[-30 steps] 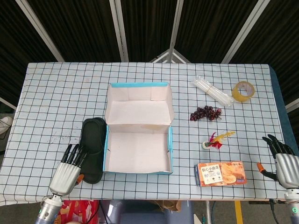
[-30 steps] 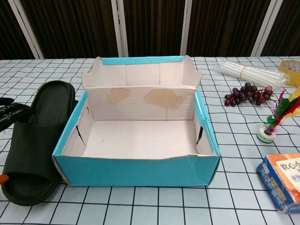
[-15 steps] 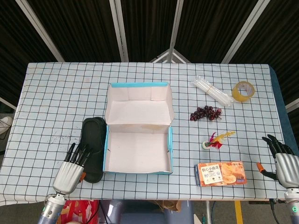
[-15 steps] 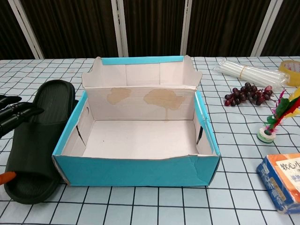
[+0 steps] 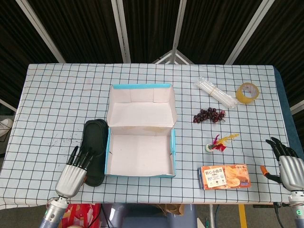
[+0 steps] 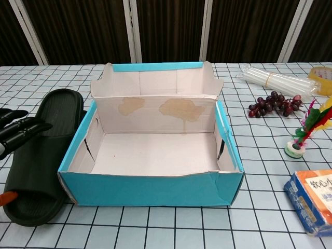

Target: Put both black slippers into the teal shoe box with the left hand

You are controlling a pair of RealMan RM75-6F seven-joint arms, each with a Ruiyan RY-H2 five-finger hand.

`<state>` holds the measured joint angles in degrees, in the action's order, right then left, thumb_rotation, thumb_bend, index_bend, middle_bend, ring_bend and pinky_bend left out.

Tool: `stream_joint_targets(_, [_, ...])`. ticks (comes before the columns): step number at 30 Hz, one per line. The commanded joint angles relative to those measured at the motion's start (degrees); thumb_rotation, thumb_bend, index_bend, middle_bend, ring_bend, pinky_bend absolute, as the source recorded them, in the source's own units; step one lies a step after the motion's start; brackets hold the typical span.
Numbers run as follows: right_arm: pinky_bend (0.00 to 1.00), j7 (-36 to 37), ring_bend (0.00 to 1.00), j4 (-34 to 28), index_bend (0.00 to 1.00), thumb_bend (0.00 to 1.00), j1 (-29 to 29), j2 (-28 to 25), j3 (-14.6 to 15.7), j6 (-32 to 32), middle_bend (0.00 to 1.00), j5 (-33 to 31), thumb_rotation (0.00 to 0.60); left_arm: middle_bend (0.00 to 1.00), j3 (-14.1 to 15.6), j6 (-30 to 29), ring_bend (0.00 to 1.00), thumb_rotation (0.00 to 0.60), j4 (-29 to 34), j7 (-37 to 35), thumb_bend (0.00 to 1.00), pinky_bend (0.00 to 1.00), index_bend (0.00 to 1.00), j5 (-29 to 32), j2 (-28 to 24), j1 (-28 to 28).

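Two black slippers (image 5: 95,145) lie stacked just left of the teal shoe box (image 5: 140,175), toes pointing toward me. In the chest view the slippers (image 6: 45,150) lie against the box's (image 6: 155,190) left wall, and the box stands open and empty. My left hand (image 5: 74,172) hovers over the near end of the slippers, its fingers (image 6: 21,132) stretched out above the top slipper and its orange thumb tip at the slipper's left edge. It grips nothing that I can see. My right hand (image 5: 287,164) hovers open at the table's front right corner.
A snack box (image 5: 224,176) lies right of the shoe box near the front edge. Behind it are a feathered shuttlecock (image 5: 218,143), dark grapes (image 5: 209,115), a bundle of clear tubes (image 5: 216,93) and a tape roll (image 5: 247,92).
My left hand has drifted slightly right over the slippers. The slippers shifted a little. The right hand has not moved.
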<state>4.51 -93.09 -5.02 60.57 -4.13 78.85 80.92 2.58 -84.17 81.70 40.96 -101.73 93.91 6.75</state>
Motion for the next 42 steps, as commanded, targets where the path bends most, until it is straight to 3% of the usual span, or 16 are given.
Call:
stream_joint_targets(1, [0.19, 0.0, 0.18, 0.0, 0.15, 0.31, 0.0, 0.0, 0.0, 0.0, 0.11, 0.0, 0.600, 0.10, 0.0, 0.0, 0.00, 0.600, -0.2, -0.1, 0.27, 0.00, 0.02, 0.1, 0.1, 0.0])
stream_joint_targets(9, [0.19, -0.3, 0.18, -0.1, 0.15, 0.31, 0.0, 0.1, 0.0, 0.2, 0.11, 0.1, 0.600, 0.21, 0.1, -0.1, 0.00, 0.600, -0.3, -0.1, 0.39, 0.00, 0.07, 0.5, 0.3, 0.0])
stream_joint_targets(29, [0.19, -1.2, 0.18, -0.4, 0.15, 0.31, -0.1, 0.2, 0.2, 0.2, 0.11, 0.2, 0.600, 0.35, -0.7, -4.1, 0.00, 0.600, 0.9, -0.9, 0.46, 0.00, 0.15, -1.2, -1.5, -0.1])
stream_joint_targets(36, [0.19, -1.3, 0.18, -0.7, 0.15, 0.31, 0.0, 0.1, 0.2, 0.5, 0.11, 0.3, 0.600, 0.41, -1.5, -8.5, 0.00, 0.600, 5.5, 0.5, 0.46, 0.00, 0.18, -4.5, -8.6, -0.5])
stream_joint_targets(42, [0.19, -0.9, 0.18, -1.4, 0.15, 0.31, 0.2, -0.3, 0.2, 1.3, 0.11, 0.9, 0.600, 0.45, -4.1, -11.6, 0.01, 0.600, 11.8, 2.4, 0.48, 0.00, 0.27, -10.1, -21.2, 1.3])
